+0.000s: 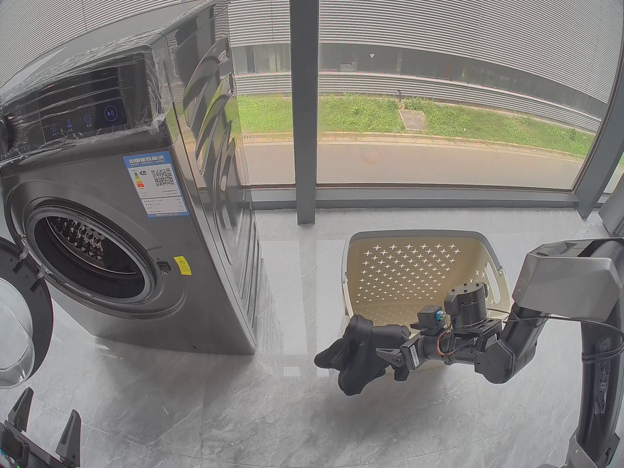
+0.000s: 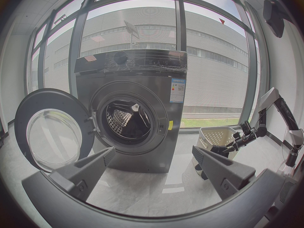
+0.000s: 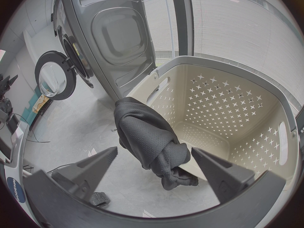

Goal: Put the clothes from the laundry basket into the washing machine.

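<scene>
Dark grey mesh-knit garment, soft, light & floppy, hangs bunched over near-left rim corner of cream star-perforated plastic laundry basket, betw. wide-open jaws of right gripper; recommend clamping thick bunched mid-section, not loose hem, as slack fabric may slip.

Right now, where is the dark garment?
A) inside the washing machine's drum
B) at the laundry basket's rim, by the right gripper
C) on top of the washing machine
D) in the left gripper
B: the dark garment hangs at a corner of the laundry basket, right at the open right gripper.
</scene>
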Controlling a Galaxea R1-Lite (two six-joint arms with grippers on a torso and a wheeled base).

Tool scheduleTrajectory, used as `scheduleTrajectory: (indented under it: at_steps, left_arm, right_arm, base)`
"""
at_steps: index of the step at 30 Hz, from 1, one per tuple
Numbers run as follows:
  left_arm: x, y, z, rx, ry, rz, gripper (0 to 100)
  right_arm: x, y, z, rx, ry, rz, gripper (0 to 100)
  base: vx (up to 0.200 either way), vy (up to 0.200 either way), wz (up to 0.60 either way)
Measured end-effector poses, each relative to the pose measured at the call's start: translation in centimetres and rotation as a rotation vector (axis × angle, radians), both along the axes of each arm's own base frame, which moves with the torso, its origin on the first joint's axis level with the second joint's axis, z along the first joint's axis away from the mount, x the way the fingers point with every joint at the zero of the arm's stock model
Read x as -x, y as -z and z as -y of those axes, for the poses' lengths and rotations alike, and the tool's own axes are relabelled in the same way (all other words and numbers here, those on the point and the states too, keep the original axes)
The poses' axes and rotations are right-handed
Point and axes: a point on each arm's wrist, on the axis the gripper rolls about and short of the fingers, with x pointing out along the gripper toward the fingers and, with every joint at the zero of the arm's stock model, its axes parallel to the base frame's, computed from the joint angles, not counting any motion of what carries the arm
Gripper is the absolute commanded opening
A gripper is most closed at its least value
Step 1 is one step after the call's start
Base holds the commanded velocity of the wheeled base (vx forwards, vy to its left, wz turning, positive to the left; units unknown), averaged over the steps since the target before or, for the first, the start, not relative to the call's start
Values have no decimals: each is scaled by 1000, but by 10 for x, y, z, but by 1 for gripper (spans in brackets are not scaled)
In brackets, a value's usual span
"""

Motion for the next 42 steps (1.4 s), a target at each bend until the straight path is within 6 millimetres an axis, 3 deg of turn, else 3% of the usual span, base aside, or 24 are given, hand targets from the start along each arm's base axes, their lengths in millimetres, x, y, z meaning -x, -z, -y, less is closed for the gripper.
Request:
scheduleTrajectory:
  at_steps: [14,23,32,42]
  left_arm:
    - [0,0,0,0,0,0,100]
    - [0,0,0,-1,0,0,100]
    - [0,0,0,-1,0,0,100]
    - [0,0,0,0,0,0,100]
  right_arm:
    - [1,0,0,2,-2,-1,0]
    - [10,-19,4,-9,-2,26,0]
    - [28,-72,11,-70,29,130,0]
    - [66,-165,11,-280,153,325,0]
  base:
    - [0,0,0]
    - [0,0,0]
    - [0,0,0]
    - [0,0,0]
